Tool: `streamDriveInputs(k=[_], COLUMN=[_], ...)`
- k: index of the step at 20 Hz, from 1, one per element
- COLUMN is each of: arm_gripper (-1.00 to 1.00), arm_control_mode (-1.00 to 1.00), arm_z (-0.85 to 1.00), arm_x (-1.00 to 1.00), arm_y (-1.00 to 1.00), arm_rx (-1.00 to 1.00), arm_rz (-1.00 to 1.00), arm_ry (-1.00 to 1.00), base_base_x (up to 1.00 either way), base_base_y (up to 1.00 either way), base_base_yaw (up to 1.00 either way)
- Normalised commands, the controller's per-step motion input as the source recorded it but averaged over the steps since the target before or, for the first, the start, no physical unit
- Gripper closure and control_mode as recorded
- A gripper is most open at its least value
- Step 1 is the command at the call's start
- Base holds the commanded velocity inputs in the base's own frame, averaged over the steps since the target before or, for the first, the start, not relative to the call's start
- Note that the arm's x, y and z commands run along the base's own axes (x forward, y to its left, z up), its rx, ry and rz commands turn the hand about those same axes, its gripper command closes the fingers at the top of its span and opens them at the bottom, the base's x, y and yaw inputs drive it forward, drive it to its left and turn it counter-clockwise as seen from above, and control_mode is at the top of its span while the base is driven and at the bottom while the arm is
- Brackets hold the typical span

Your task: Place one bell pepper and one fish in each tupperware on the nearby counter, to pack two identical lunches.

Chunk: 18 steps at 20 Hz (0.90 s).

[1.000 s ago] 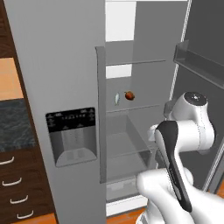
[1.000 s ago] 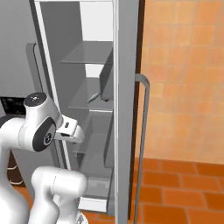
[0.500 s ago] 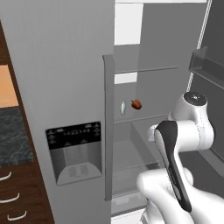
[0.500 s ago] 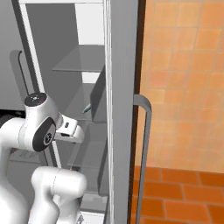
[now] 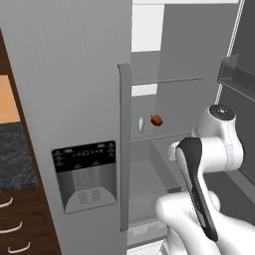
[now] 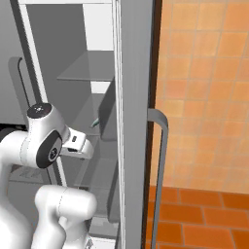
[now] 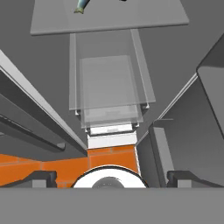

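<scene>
Inside the open fridge, a small grey-blue fish (image 5: pixel 141 124) lies on a glass shelf next to a reddish-brown bell pepper (image 5: pixel 157 120). The fish (image 6: pixel 96 122) also peeks past the door edge in the right base view, and the fish (image 7: pixel 81 5) lies at the top edge of the hand view. My gripper (image 7: pixel 112 178) hangs in front of that shelf, looking down the fridge interior. Its dark fingertips (image 7: pixel 41 177) stand far apart, open, with nothing between them. A strip of the dark speckled counter (image 5: pixel 12 159) shows at far left. The tupperware is out of view.
The closed grey fridge door with its dispenser panel (image 5: pixel 84 179) and vertical handle (image 5: pixel 124 149) stands left of the opening. The open right door (image 6: pixel 136 121) with its handle (image 6: pixel 163 165) hems in the arm. Glass shelves (image 7: pixel 109 92) lie below, with dark drawers (image 5: pixel 10 224) under the counter.
The whole picture has shifted and grown: the base has driven closer to the fridge. The arm keeps its pose and the gripper stays open.
</scene>
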Motion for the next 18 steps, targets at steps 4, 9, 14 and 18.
streamDriveInputs(k=[4,9,14,18], arm_gripper=[-1.00,-1.00,-1.00,-1.00], arm_control_mode=[1.00,-1.00,-1.00,-1.00], arm_z=[0.00,0.15,0.10,0.00], arm_x=[0.00,0.52,0.90,0.91], arm_y=[0.00,-0.11,0.00,-0.06], arm_rx=[0.00,-0.03,-0.05,0.00], arm_rz=[0.00,0.00,0.00,0.00], arm_ry=[0.00,-0.12,-0.15,-0.04], base_base_x=[0.00,0.00,0.00,0.00], base_base_y=[0.00,0.00,0.00,0.00], base_base_yaw=[0.00,0.00,0.00,0.00])
